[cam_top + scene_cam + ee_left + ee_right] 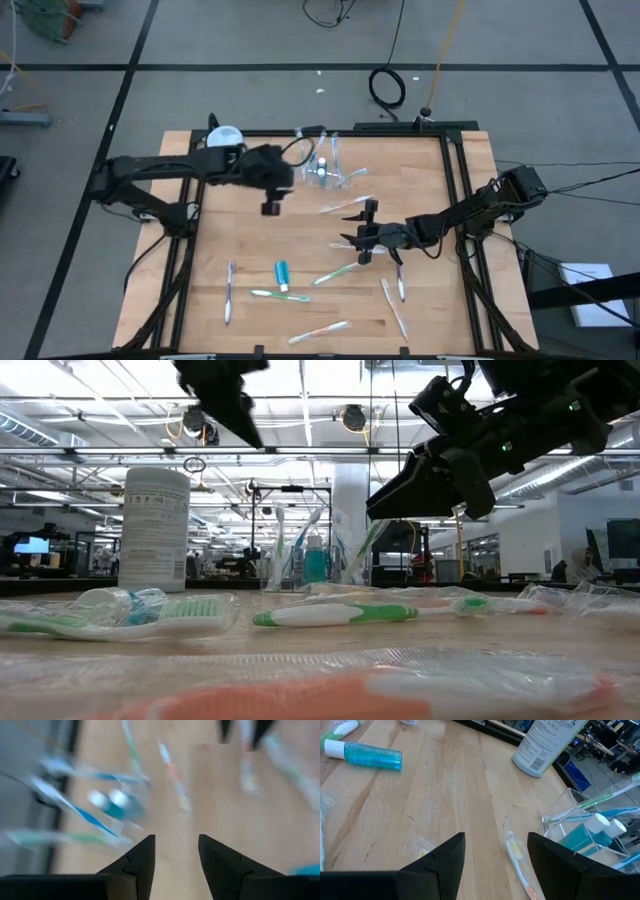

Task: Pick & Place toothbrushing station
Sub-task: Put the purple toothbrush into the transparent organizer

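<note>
The clear plastic cup point(326, 167) stands near the table's far edge and holds toothbrushes and blue toothpaste tubes point(594, 833). More toothbrushes point(338, 270) lie flat and scattered on the wood, and a blue toothpaste tube point(282, 273) lies near the front. My left gripper point(270, 207) hangs open above the table, left of the cup, with nothing between its fingers point(176, 855). My right gripper point(366, 232) stands open above the table's middle, and a toothbrush point(516, 859) lies on the wood below and between its fingers, apart from them.
A tall white-blue cylindrical container point(225, 137) stands at the far left corner, left of the cup. Black rails point(458, 190) run along the table's sides. Bare wood shows at the centre left point(240, 235).
</note>
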Available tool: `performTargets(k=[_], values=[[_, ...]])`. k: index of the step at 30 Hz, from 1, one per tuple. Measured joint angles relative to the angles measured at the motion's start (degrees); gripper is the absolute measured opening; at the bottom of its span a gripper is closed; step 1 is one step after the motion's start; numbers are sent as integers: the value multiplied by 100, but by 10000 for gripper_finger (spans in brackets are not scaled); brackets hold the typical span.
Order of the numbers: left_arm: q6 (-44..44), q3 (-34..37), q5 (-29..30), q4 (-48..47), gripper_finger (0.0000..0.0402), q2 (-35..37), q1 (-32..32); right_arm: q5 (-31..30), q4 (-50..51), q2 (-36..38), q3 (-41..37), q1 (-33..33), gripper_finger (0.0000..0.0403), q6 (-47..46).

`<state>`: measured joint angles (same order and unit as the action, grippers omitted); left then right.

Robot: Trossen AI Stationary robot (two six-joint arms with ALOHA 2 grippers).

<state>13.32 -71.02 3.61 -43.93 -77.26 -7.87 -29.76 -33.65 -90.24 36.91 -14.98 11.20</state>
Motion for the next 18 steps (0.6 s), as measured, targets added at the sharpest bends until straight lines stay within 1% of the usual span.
performTargets(k=[2, 6, 8, 10, 12, 13, 15, 18], values=[[-738, 0, -267, -539, 157, 205, 188, 1, 5, 0, 0, 0, 209, -2], [-1933, 0, -692, -1569, 157, 429, 715, 2, -6, 0, 0, 0, 209, -4], [-2498, 6, -712, -1990, 157, 433, 1077, 2, -22, 0, 0, 2, 209, -4], [-2841, 97, -698, -2233, 156, 425, 1495, 2, -36, 0, 0, 0, 209, -4], [-3142, 280, -682, -2280, 156, 425, 1961, 2, -35, 0, 0, 1, 209, -4], [-3424, 390, -691, -2240, 157, 424, 2183, 2, -35, 0, 0, 0, 209, -4], [-4356, 634, -743, -2158, 156, 421, 2572, 2, -37, 0, 0, 2, 209, -4], [-6023, 1065, -700, -1951, 157, 423, 3048, 2, -35, 0, 0, 0, 209, -6]])
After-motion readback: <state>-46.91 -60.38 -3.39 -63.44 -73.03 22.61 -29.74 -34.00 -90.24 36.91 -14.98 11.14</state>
